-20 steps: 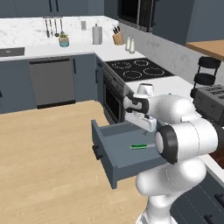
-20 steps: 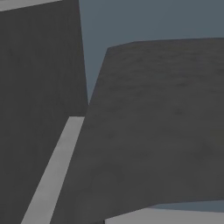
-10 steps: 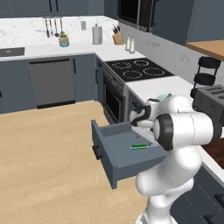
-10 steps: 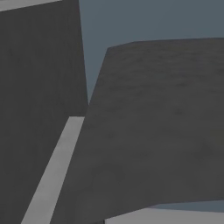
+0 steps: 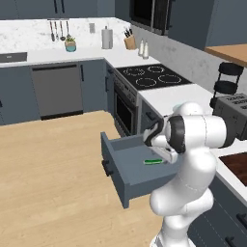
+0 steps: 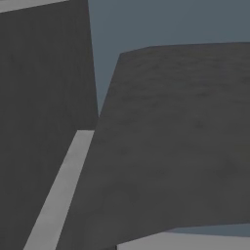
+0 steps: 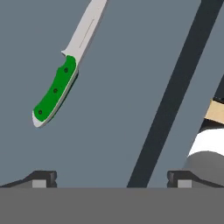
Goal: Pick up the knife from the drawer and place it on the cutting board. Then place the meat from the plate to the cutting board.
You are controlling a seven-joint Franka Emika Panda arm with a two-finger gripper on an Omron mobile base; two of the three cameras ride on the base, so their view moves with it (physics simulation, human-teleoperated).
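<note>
Drawer (image 5: pixel 126 166) stands pulled open in the left base view, and the knife (image 5: pixel 153 161) lies flat inside it, right by the white arm bent over it. From the hand view, the knife (image 7: pixel 65 70) lies on the drawer floor (image 7: pixel 127 78), up and left of the tool (image 7: pixel 111 178); its tips are wide apart and hold nothing.

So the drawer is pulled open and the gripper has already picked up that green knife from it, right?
Not quite. The drawer is open, but the knife lies loose on the drawer floor, as the hand view shows. The gripper is open above it, with nothing between its fingertips.
</note>
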